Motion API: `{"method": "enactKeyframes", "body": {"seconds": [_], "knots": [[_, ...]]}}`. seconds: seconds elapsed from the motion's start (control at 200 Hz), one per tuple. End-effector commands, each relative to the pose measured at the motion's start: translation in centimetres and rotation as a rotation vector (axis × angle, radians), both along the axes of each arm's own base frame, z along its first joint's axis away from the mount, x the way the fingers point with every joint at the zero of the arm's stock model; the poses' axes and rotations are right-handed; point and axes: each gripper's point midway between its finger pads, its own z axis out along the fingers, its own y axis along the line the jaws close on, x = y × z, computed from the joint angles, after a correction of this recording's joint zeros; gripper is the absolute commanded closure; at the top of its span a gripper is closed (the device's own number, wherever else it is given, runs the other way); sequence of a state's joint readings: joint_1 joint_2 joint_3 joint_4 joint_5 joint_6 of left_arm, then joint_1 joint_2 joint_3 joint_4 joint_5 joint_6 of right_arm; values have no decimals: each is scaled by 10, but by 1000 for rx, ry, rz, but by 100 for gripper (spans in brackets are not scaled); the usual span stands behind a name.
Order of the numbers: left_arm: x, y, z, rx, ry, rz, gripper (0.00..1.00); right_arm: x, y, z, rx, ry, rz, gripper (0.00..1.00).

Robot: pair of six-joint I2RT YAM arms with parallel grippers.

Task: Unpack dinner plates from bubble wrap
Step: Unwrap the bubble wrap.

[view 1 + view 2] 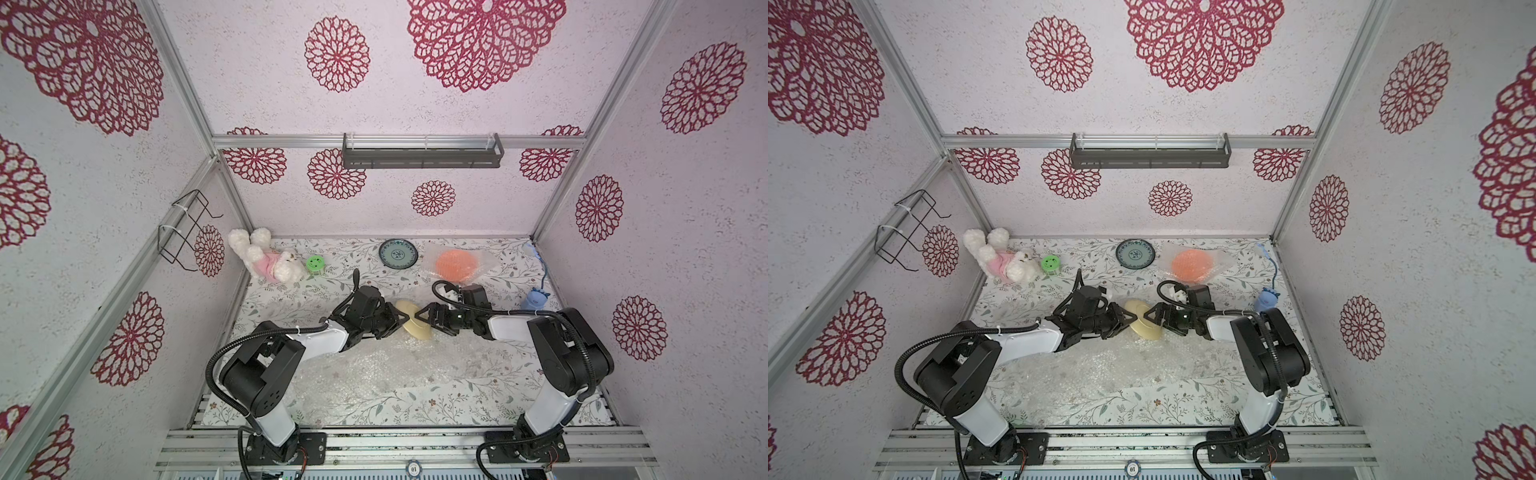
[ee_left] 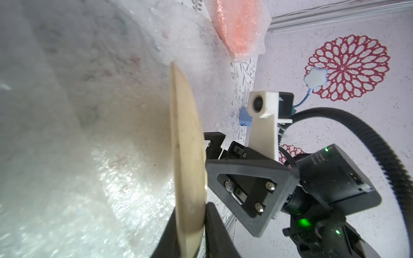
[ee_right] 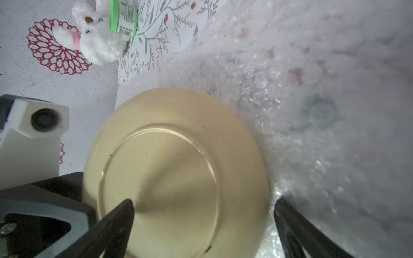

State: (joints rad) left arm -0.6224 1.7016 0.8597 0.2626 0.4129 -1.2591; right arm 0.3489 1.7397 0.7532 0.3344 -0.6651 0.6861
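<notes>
Your left claw [image 2: 191,223] is pinching the rim of the cream plate [image 3: 178,145], holding it tilted on edge at centre frame. Your right claw [image 3: 203,201] is gaping wide beside it, gripping nothing. Loose bubble wrap [image 1: 374,370] is blurring the floral table [image 1: 457,407] below. Above right, more wrap is veiling the orange plate [image 1: 456,265]. The green tub [image 3: 124,16] is wearing a label too smeared to read; a token [image 1: 414,468] at bottom centre is showing "10".
</notes>
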Motion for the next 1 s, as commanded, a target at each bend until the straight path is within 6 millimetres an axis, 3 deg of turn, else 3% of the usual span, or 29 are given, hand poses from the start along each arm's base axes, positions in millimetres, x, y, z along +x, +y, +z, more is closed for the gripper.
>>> {"method": "enactKeyframes", "body": {"seconds": [0.0,0.18,0.37,0.655,0.811,0.996], "knots": [[6,-6,5,-16,-11,-19,88,-2,-19,-10,-19,60,-103,1],[7,-13,15,-25,-35,-63,100,0,-21,-2,8,53,-132,1],[4,-12,45,20,-110,-119,100,9,-39,-1,-3,57,-224,1],[-29,16,91,370,-226,-248,100,-2,-73,-4,-25,77,-430,1],[-42,35,87,593,-217,-293,100,-6,-82,4,2,53,-509,1],[-52,40,62,858,-178,-366,100,4,-86,29,-133,-32,-425,1]]}}
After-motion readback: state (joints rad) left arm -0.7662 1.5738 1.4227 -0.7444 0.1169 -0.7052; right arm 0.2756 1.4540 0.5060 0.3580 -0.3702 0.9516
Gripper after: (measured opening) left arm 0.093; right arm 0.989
